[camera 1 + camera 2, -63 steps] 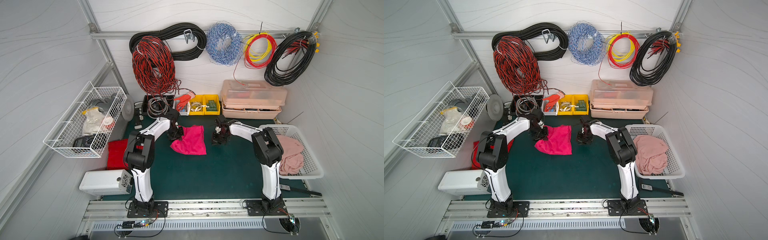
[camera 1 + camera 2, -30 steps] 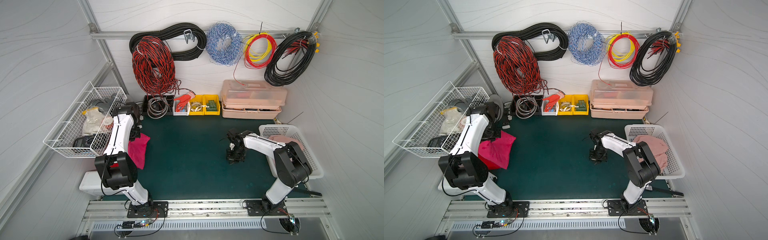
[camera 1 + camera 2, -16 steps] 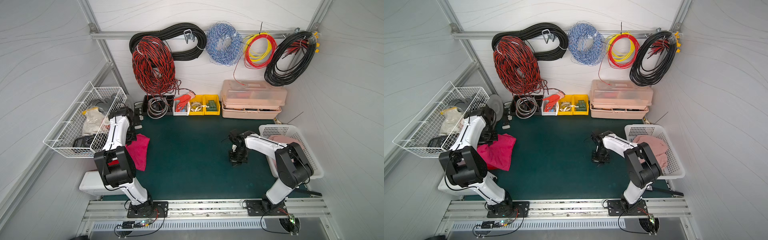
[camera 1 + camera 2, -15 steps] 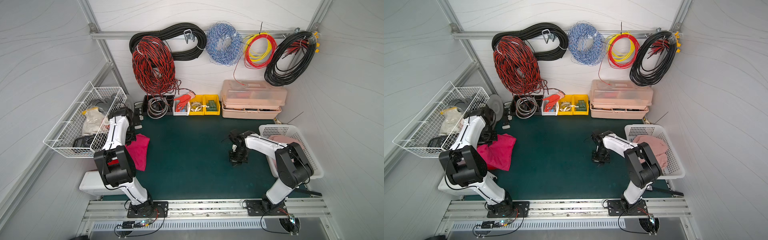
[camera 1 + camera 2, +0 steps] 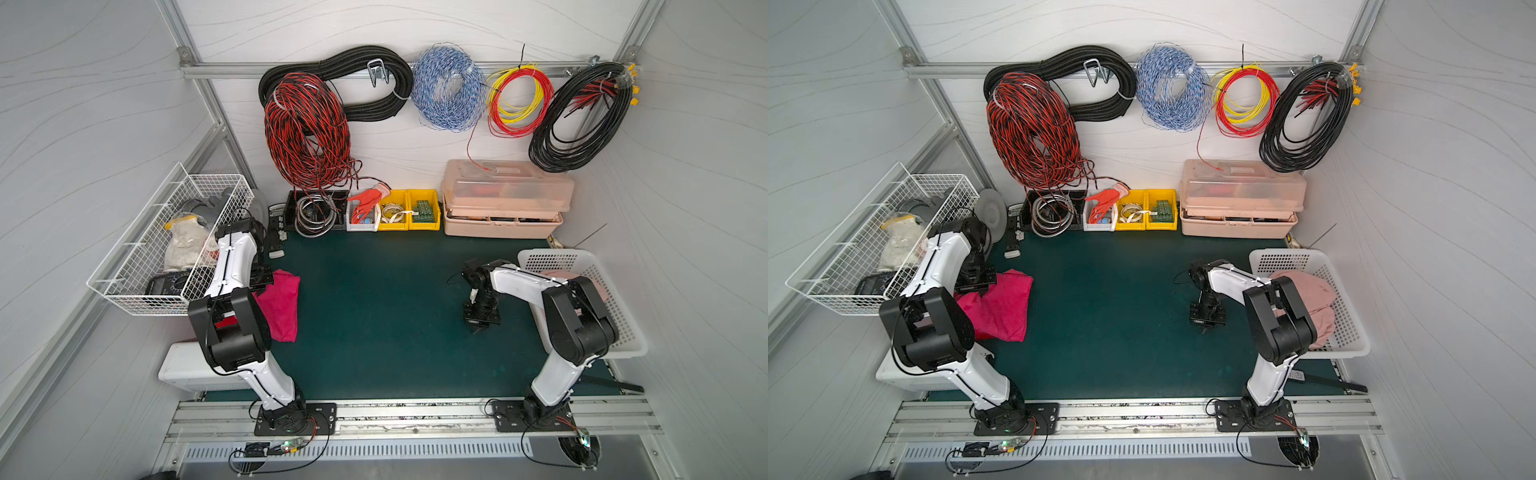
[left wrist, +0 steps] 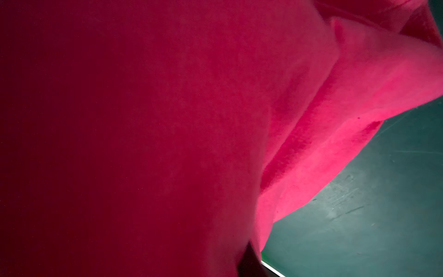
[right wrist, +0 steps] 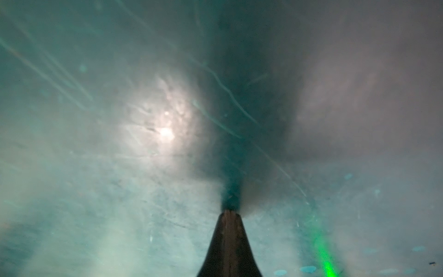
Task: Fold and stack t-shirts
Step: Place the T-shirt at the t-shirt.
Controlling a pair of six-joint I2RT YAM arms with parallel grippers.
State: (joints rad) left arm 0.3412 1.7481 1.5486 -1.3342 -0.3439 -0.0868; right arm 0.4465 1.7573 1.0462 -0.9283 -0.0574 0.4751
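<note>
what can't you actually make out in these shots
- Left gripper: under its own wrist in both top views; magenta t-shirt fills the left wrist view, so open or gripping is unclear.
- Red t-shirt: only a sliver shows past the left arm in a top view.
- Pink cloth in the white basket: partly behind the right arm; garment type unclear.
- Right wrist view: blurred, just the shut right gripper over the mat.

The folded magenta-pink t-shirt [image 5: 282, 307] is partly raised, draped in loose folds, at the worktop's left edge, overlapping a deeper red t-shirt [image 5: 223, 323] that is mostly hidden.
</note>
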